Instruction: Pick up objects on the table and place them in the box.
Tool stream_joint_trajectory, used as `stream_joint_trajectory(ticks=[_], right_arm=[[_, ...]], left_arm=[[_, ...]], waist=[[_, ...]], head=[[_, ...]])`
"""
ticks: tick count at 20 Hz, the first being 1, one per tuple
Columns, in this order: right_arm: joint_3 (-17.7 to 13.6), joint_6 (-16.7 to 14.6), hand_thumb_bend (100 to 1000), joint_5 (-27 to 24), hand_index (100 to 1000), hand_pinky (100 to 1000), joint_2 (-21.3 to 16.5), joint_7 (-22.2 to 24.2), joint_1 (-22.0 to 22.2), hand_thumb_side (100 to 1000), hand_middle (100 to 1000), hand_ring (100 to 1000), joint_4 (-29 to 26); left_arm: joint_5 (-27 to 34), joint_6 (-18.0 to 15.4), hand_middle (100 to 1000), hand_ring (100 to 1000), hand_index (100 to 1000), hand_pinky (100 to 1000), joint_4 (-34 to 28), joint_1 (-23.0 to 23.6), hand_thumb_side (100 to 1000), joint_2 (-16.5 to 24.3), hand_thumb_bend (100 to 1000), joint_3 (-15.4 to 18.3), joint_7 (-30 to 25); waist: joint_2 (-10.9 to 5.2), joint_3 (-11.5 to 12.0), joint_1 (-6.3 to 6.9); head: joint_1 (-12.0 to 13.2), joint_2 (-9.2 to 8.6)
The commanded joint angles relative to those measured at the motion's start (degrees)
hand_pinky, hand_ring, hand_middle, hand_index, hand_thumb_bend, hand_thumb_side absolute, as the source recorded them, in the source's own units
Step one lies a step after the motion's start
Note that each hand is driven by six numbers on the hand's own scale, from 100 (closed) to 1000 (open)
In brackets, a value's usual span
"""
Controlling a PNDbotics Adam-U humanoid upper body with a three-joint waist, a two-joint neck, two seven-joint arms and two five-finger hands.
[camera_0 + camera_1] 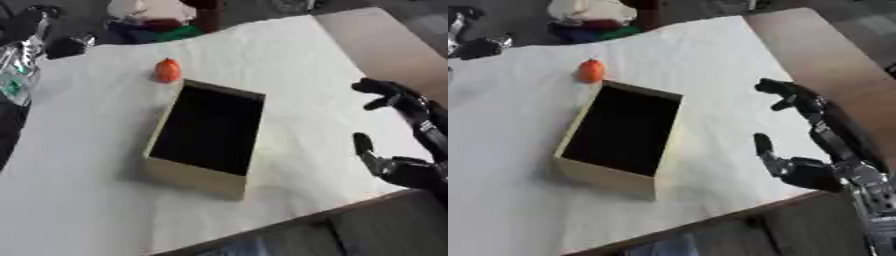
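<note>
Left eye view
- The counter is covered with a white, slightly creased sheet; bare brown surface shows at the upper right and along the near edge.
- A box with tan walls and a dark interior lies open-topped near the middle of the sheet, set askew. Nothing can be made out inside it.
- A small orange-red object, rounded in shape, rests on the sheet just beyond the far corner of the box. It stands close to the box wall; contact cannot be confirmed.
- The right hand enters from the right edge, well apart from the box. Its thumb points upward, and its fingers are spread and extended above, curled round nothing.
- At the upper left edge, black and silver parts of the left arm are visible; the left hand itself is in view, though blurred.
- Coloured cloth items lie beyond the far edge of the counter.

Right eye view
- The box and the orange-red object hold the same relation: object outside the box, just beside its far corner.
- The right hand is shown more fully, with dark fingers apart and relaxed over the right part of the sheet, touching neither box nor object.
</note>
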Motion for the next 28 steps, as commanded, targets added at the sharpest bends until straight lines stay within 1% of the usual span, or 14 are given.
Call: stream_joint_trajectory(ticks=[1, 3, 7, 9, 10, 12, 16, 18, 19, 21, 24, 26, 27, 28], right_arm=[[0.1, -0.1, 100, -0.5, 1000, 711, -0.9, 0.4, -1.0, 326, 866, 899, -1.4], [0.2, -0.1, 100, -0.6, 1000, 709, -0.9, 0.5, -1.4, 329, 865, 899, -1.4], [0.4, -0.2, 100, -0.7, 1000, 708, -0.7, 0.9, -2.0, 332, 865, 899, -1.5], [0.4, -0.2, 100, -0.7, 1000, 707, -0.6, 1.0, -2.2, 334, 865, 899, -1.5], [0.4, -0.2, 100, -0.7, 1000, 707, -0.6, 1.0, -2.3, 335, 864, 899, -1.5], [0.4, -0.2, 100, -0.8, 1000, 707, -0.5, 1.1, -2.5, 336, 863, 899, -1.5], [0.4, -0.3, 100, -0.7, 1000, 706, -0.4, 1.2, -2.5, 337, 862, 899, -1.5], [0.4, -0.3, 100, -0.7, 1000, 706, -0.3, 1.2, -2.6, 338, 862, 899, -1.6], [0.5, -0.3, 100, -0.7, 1000, 706, -0.3, 1.3, -2.6, 339, 862, 898, -1.6], [0.5, -0.3, 100, -0.7, 1000, 706, -0.2, 1.3, -2.7, 339, 860, 898, -1.5], [0.5, -0.4, 100, -0.7, 1000, 706, -0.1, 1.4, -2.8, 340, 860, 898, -1.6], [0.5, -0.4, 100, -0.7, 1000, 705, 0.0, 1.4, -2.8, 341, 860, 898, -1.5], [0.5, -0.4, 100, -0.7, 1000, 705, 0.0, 1.4, -2.9, 342, 860, 898, -1.5], [0.5, -0.4, 100, -0.7, 1000, 705, 0.0, 1.5, -2.9, 343, 860, 898, -1.5]], left_arm=[[-3.0, -1.0, 809, 823, 894, 832, -2.2, -2.3, 663, 0.0, 600, -0.8, -2.2], [-4.9, -2.0, 811, 824, 901, 843, -3.1, -2.7, 656, -0.4, 642, -1.4, -3.2], [-8.8, -3.6, 803, 817, 907, 844, -4.3, -3.2, 655, -1.3, 724, -2.5, -5.7], [-10.7, -4.3, 801, 814, 918, 841, -4.0, -3.3, 661, -1.9, 780, -2.7, -7.4], [-11.7, -4.8, 800, 813, 926, 839, -3.8, -3.3, 670, -2.2, 837, -2.7, -8.3], [-13.6, -5.6, 797, 810, 928, 837, -3.7, -3.4, 659, -2.5, 906, -2.5, -10.2], [-16.1, -6.7, 795, 807, 935, 834, -3.6, -3.5, 622, -3.1, 959, -1.6, -14.0], [-16.7, -7.0, 796, 808, 936, 834, -3.9, -3.6, 618, -3.2, 960, -1.3, -15.8], [-16.9, -7.2, 799, 811, 941, 836, -4.1, -3.6, 575, -3.3, 936, -1.2, -16.5], [-17.3, -7.4, 789, 800, 931, 827, -4.7, -3.6, 552, -3.6, 866, -1.1, -17.1], [-17.8, -6.4, 781, 790, 920, 815, -5.3, -3.4, 529, -4.0, 778, -1.0, -15.7], [-17.8, -5.5, 773, 783, 907, 802, -5.4, -3.3, 534, -4.4, 731, -0.9, -14.3], [-17.8, -5.0, 769, 778, 903, 797, -5.4, -3.3, 533, -4.5, 689, -0.8, -13.5], [-17.8, -4.5, 767, 775, 901, 793, -5.3, -3.2, 538, -4.7, 675, -0.8, -12.8]], waist=[[-0.37, -0.6, 0.13], [0.06, -1.2, 0.47], [0.79, -2.5, 1.01], [1.06, -3.0, 1.22], [1.2, -3.2, 1.3], [1.42, -3.3, 1.37], [1.84, -3.6, 1.41], [2.01, -3.8, 1.43], [2.13, -4.0, 1.45], [2.34, -4.3, 1.46], [2.6, -4.5, 1.45], [2.76, -4.7, 1.49], [2.85, -4.8, 1.52], [2.93, -4.9, 1.55]], head=[[1.1, -0.89], [1.9, -1.21], [2.1, -1.63], [2.2, -1.75], [2.2, -1.82], [2.2, -1.92], [2.2, -1.98], [2.3, -2.02], [2.3, -2.06], [2.3, -2.13], [2.3, -2.23], [2.4, -2.31], [2.4, -2.36], [2.5, -2.42]])
